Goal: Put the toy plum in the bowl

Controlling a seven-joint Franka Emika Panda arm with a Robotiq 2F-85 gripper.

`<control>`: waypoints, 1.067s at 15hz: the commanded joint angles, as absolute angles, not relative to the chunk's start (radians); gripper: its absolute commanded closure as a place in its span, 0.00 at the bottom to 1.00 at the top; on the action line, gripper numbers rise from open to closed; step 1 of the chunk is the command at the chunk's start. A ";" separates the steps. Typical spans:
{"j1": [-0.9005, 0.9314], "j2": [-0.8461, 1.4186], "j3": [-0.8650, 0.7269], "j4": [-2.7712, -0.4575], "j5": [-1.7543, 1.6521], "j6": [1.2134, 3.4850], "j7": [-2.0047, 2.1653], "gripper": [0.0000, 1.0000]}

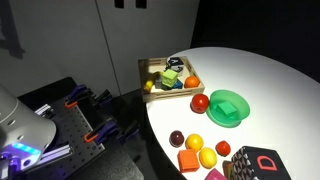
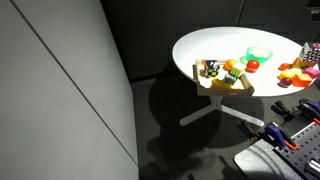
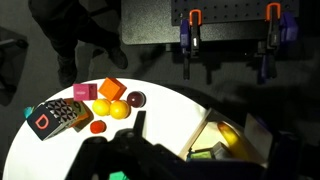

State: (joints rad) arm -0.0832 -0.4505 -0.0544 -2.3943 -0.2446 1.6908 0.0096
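Observation:
The toy plum (image 1: 177, 138) is a small dark maroon ball near the edge of the white round table (image 1: 270, 80), beside two yellow toy fruits (image 1: 195, 143). It also shows in the wrist view (image 3: 136, 99). The green bowl (image 1: 229, 106) stands in the middle of the table next to a red ball (image 1: 200, 101), and it shows in an exterior view (image 2: 259, 55). The bowl is mostly hidden in the wrist view, with a bit of green showing at the bottom edge. My gripper (image 3: 203, 138) is a dark shape low in the wrist view, well away from the plum, with its fingers apart and nothing between them.
A square wooden tray (image 1: 146, 70) with several toys stands at the table's edge and shows in the wrist view (image 3: 203, 140). An orange block (image 1: 188, 160), a small red piece (image 1: 223, 149) and a black box with a red D (image 1: 255, 165) lie near the plum. Clamps (image 3: 188, 30) hang on a rack beyond the table.

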 commanded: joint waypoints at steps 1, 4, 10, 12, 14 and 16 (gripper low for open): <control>-0.093 -0.408 -0.071 -2.419 -0.239 1.795 0.049 0.00; -0.105 -0.358 -0.083 -2.439 -0.238 1.886 0.061 0.00; -0.141 -0.232 -0.114 -2.465 -0.234 2.099 0.090 0.00; -0.153 -0.181 -0.130 -2.461 -0.217 2.159 0.092 0.00; -0.161 -0.132 -0.149 -2.455 -0.178 2.210 0.074 0.00; -0.169 -0.090 -0.166 -2.451 -0.129 2.260 0.059 0.00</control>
